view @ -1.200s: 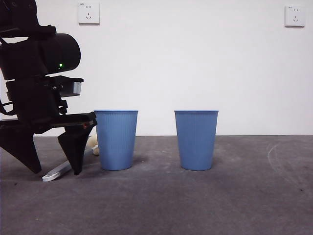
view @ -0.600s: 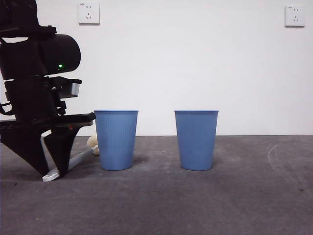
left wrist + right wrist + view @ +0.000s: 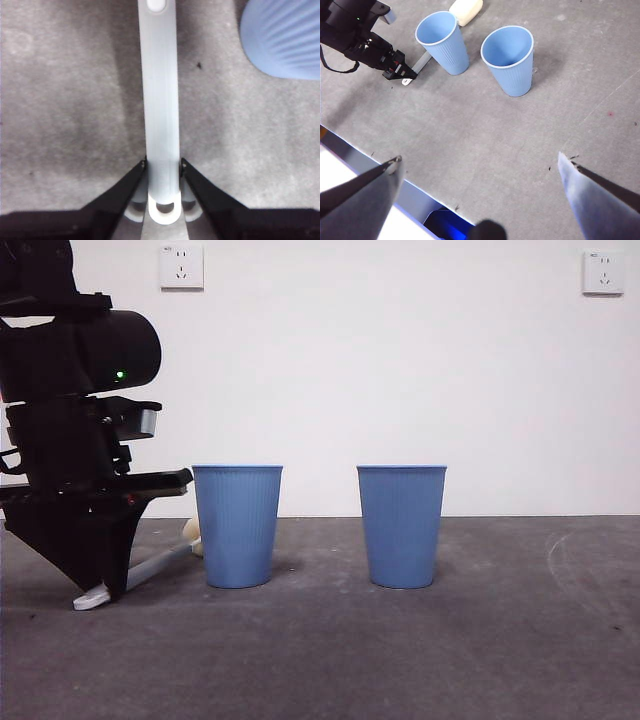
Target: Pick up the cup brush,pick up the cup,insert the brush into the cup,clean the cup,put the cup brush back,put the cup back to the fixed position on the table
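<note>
Cup brush [image 3: 160, 100] handle now pinched in my left tool [image 3: 162, 167], jaws closed since a second ago; lift next. Right tool [image 3: 480, 172] wide, waiting.

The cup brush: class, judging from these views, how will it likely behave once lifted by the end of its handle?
The cup brush looks rigid, with a flat, straight handle, so it probably won't droop. Left gripper clamps only the handle's end, so the sponge-headed far end may sag or pivot. The smooth handle could slip.
</note>
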